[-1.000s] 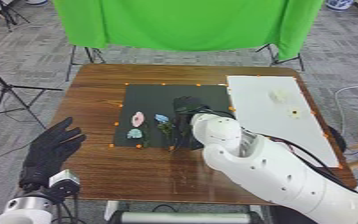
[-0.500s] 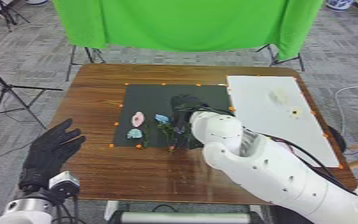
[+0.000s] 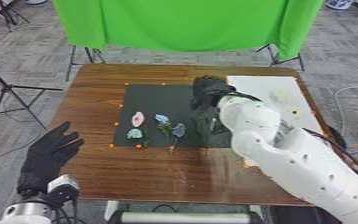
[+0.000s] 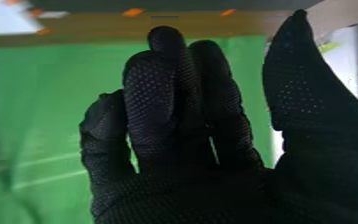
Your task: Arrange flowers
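We have four blooms lying on the black mat [image 3: 153,95]: a pink flower [image 3: 138,119], a light teal flower [image 3: 135,133] just below it in the head view, a pale blue flower [image 3: 161,118] to the right, and a purplish-blue flower [image 3: 179,130] rightmost. On the white sheet [image 3: 248,86] we see a pale cream flower [image 3: 279,94] and, nearer us, a white flower with a yellow centre [image 3: 295,113].

Our right hand [image 3: 209,90] is at the mat's right side, beside the sheet's edge. Its fingers are straight and near each other, the thumb well apart from them, with nothing between. Our left hand [image 3: 47,155] waits by the table's [image 3: 113,175] left edge, fingers loosely extended and empty.

We judge ourselves between placements, with a group forming on the mat and perhaps the white-sheet blooms yet to join it. If so, we next need to carry the right hand over one of them, lower it, and close thumb and fingers gently on the stem, sparing the petals.
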